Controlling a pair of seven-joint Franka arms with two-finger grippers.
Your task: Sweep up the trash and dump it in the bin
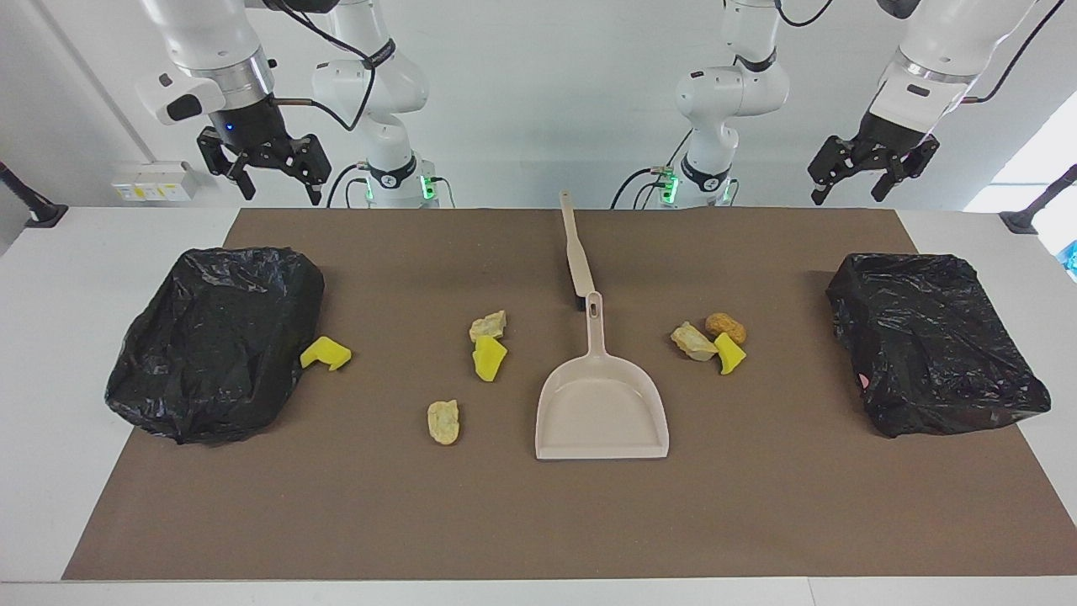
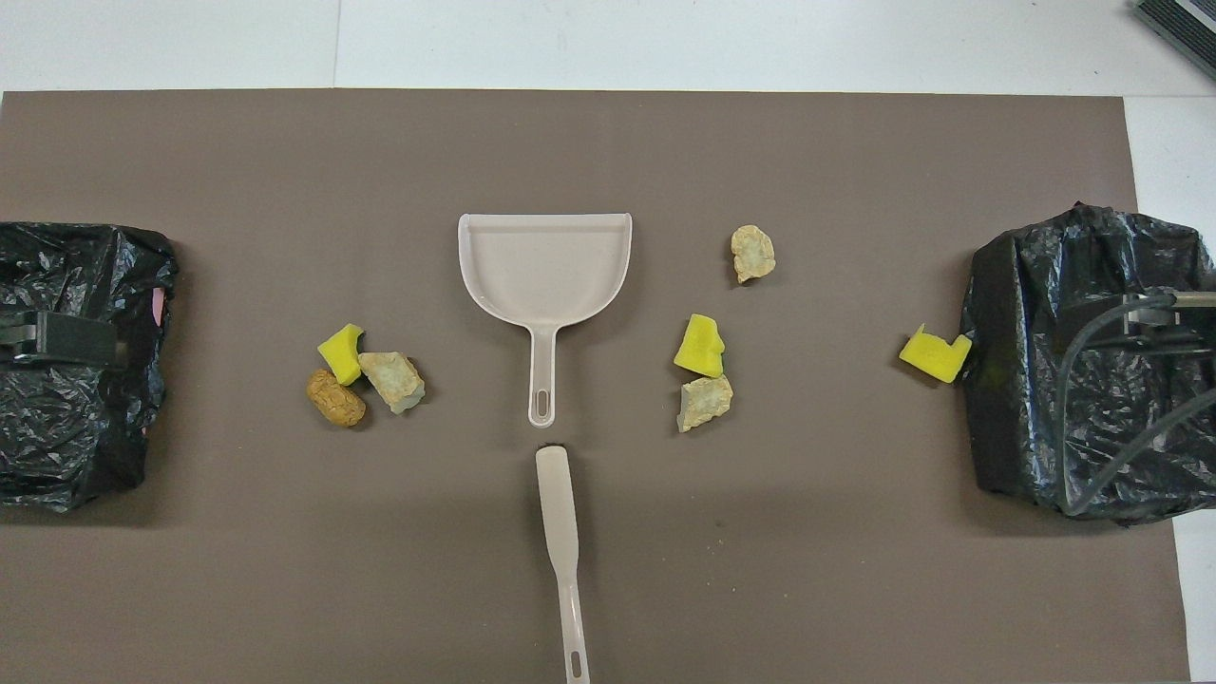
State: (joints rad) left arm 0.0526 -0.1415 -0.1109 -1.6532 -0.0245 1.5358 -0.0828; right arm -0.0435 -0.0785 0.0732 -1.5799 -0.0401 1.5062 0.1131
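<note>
Progress: nothing is done yet; you have all seven scraps of trash (image 1: 489, 358) lying loose on the brown mat (image 2: 807, 570).
Trash spread: three near the left arm's end, four toward the right arm's, one touching a bin.
Tools: dustpan (image 1: 602, 408) and brush (image 2: 560, 532) lie untouched, mid-mat.
Bins: two black-bagged bins (image 1: 214, 337), crinkled and glossy (one at each end).
Textures: yellow foam chunks, crumbly beige lumps, one rounded orange-brown lump.
Left gripper (image 1: 871, 172): waits raised over its bin, fingers spread.
Right gripper (image 1: 265, 172): raised over its bin, fingers apart.
</note>
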